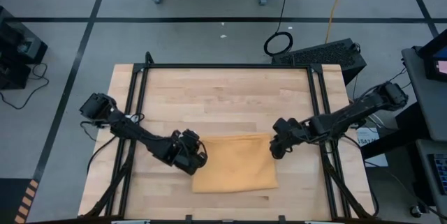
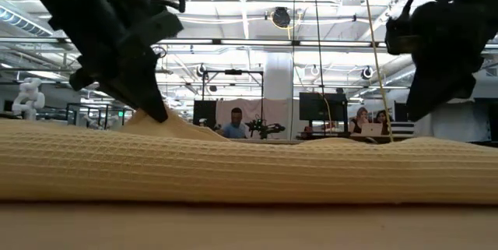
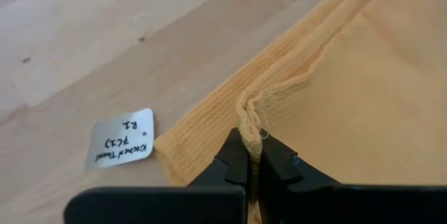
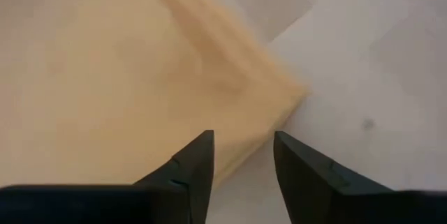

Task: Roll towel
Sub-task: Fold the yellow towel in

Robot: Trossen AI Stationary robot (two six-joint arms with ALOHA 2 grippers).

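Note:
The mustard-yellow towel (image 1: 234, 162) lies flat on the wooden table (image 1: 223, 98). It fills the width of the low view (image 2: 249, 168). Its white tag (image 3: 119, 140) lies on the table beside a corner. My left gripper (image 1: 192, 155) is shut on the towel's left edge (image 3: 249, 155). My right gripper (image 1: 277, 147) is open, low over the towel's far right corner (image 4: 279, 91). Its fingers (image 4: 192, 165) stand on either side of the towel's edge (image 4: 241, 158). They do not touch it. My left gripper pinches a small raised pucker of the towel's left edge (image 3: 249, 123) between its two fingers (image 3: 234, 161), close to the tagged corner. The fingers slant down from the table's left. The pucker rises into a small peak (image 2: 159, 121); the rest of the towel lies on the table.
A black metal frame (image 1: 223, 67) runs along the table's edges. Bare wood lies on the far half of the table. Beyond the table the low view shows people (image 2: 236, 121) seated at desks in the room.

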